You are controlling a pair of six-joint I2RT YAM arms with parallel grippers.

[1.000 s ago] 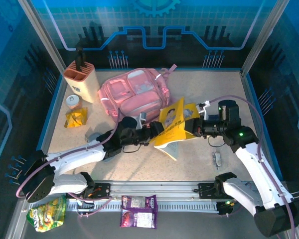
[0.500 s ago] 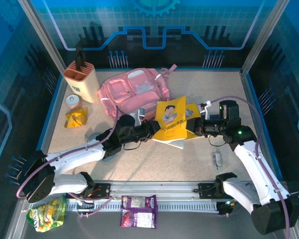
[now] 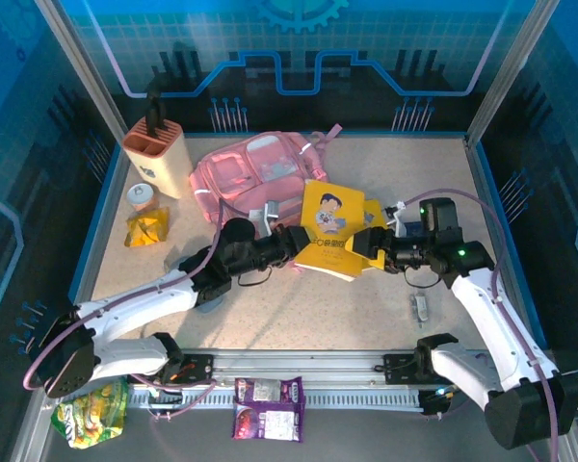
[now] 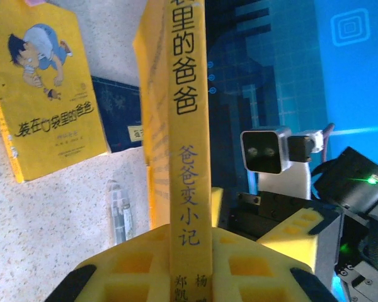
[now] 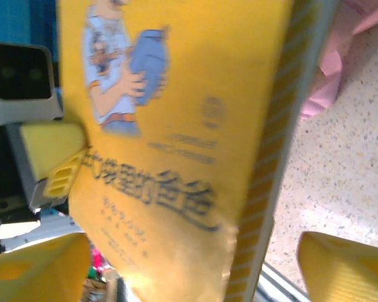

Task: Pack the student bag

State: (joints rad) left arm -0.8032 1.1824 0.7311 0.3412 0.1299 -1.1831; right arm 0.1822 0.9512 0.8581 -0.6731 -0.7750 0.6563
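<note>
- purple packet (image 3: 267, 407) and green packet (image 3: 91, 412) sit on the front rail, near the arm bases, off the table (image 3: 299, 318).
- small pale object (image 3: 420, 308) lies on the table just ahead of the right arm's forearm; too small to identify.
- left gripper (image 3: 291, 241): mid-table, clamped narrow on the yellow book (image 3: 329, 229). In the left wrist view both yellow pads are pressed against the spine end, with the book standing on edge between them.
- right gripper (image 3: 374, 246): at the opposite side of the same book, jaws wide. In the right wrist view the cover hangs between the fingers, and bare table shows between the book's edge and the right-hand finger (image 5: 343, 264). Not gripping.
- so the book is carried by the left arm alone, tilted, cover facing up and toward the camera in the top view.
- second yellow book (image 4: 47, 94) lies flat on the table beyond it, with a dark blue booklet (image 4: 116, 113) just beside it and a clear pen (image 4: 116, 214) nearby.
- student bag (image 3: 260, 173): lying on the table, far centre, just behind the held book and the left gripper. Pale pocket panel faces up.
- far left: yellow snack pouch (image 3: 146, 229), small cup (image 3: 141, 197), orange holder (image 3: 154, 154) beside the bag.
</note>
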